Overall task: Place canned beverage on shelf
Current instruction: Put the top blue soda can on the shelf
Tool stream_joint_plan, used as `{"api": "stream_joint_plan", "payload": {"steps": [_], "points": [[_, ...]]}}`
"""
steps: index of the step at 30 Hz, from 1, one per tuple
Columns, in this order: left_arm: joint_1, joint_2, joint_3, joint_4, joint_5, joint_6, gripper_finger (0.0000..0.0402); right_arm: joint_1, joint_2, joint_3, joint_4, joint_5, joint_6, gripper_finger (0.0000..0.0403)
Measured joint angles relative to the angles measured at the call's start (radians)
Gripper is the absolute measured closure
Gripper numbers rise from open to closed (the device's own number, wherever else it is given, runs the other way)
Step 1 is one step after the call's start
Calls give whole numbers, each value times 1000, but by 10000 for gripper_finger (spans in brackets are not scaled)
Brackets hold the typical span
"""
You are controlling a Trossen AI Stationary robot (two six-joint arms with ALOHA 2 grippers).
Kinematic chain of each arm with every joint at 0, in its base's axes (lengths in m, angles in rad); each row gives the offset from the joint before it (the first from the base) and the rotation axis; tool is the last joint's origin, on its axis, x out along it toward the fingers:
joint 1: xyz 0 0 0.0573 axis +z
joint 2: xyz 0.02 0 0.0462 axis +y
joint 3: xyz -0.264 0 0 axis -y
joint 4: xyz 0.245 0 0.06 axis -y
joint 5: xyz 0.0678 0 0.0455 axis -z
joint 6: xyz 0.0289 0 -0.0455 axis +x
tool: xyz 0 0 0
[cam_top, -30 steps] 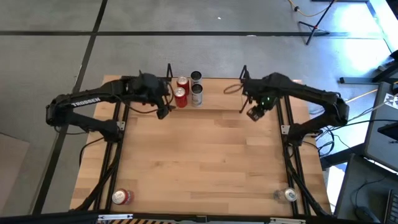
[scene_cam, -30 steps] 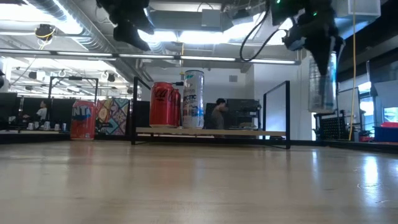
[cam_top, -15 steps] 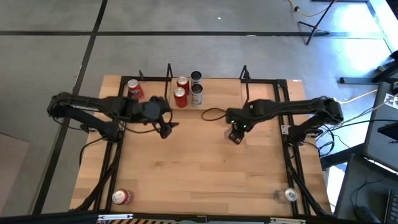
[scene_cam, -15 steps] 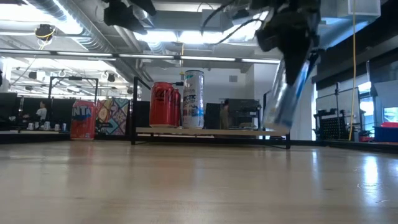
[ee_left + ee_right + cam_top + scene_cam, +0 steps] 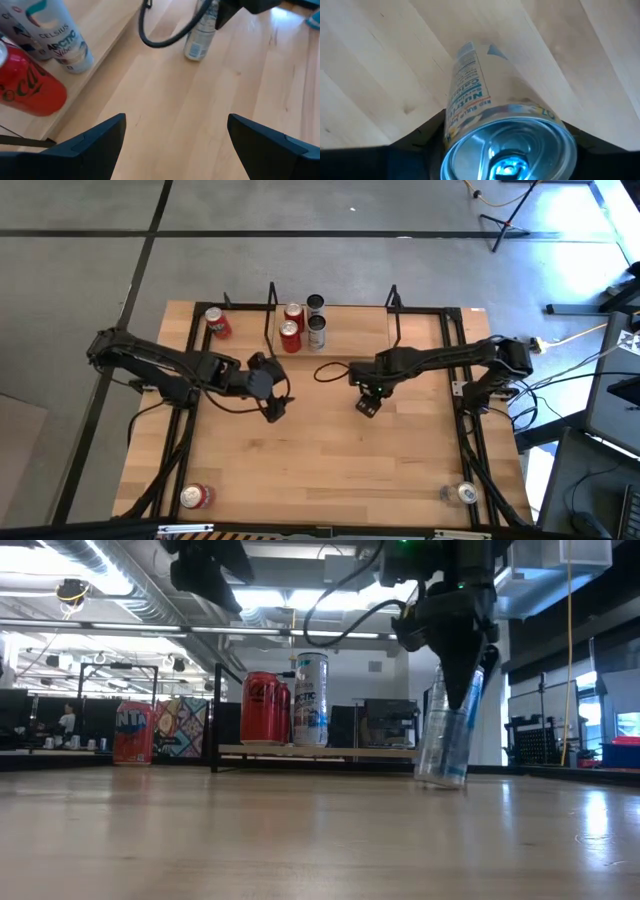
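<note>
Silver can [image 5: 445, 745] now rests tilted on the table [image 5: 330, 450], right fingers [image 5: 425, 137] still gripping it; left fingers [image 5: 95, 142] spread.

A tall, slim silver can [image 5: 487, 107] with blue print fills the lower middle of the right wrist view, seen from its top end, the bright lid and pull tab nearest the camera. The body narrows away toward the light-wood tabletop [image 5: 380, 60], where its far end appears to rest, though contact is hard to confirm. The right gripper's dark fingers [image 5: 427, 131] flank the can's upper rim on both sides.
</note>
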Motion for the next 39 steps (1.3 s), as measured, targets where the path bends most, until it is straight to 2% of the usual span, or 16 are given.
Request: {"api": "stream_joint_plan", "payload": {"steps": [8,17,23,27,32,36,39], "points": [[-7,39,-1,5,11,3,56,1,1,0,88,-2,0,108],[-8,38,-2,63,0,4,56,10,-15,50,63,-1,-29,107],[-15,82,-2,183,0,6,56,50,-115,105,32,43,-42,107],[-21,136,-2,323,12,39,56,79,-230,118,-16,151,-40,109],[-21,226,-2,515,31,84,56,115,-387,22,-49,257,17,109],[-16,303,-1,630,13,108,56,121,-512,-146,-30,291,107,109],[-16,359,-1,684,-44,109,56,116,-588,-299,74,330,152,109]]}}
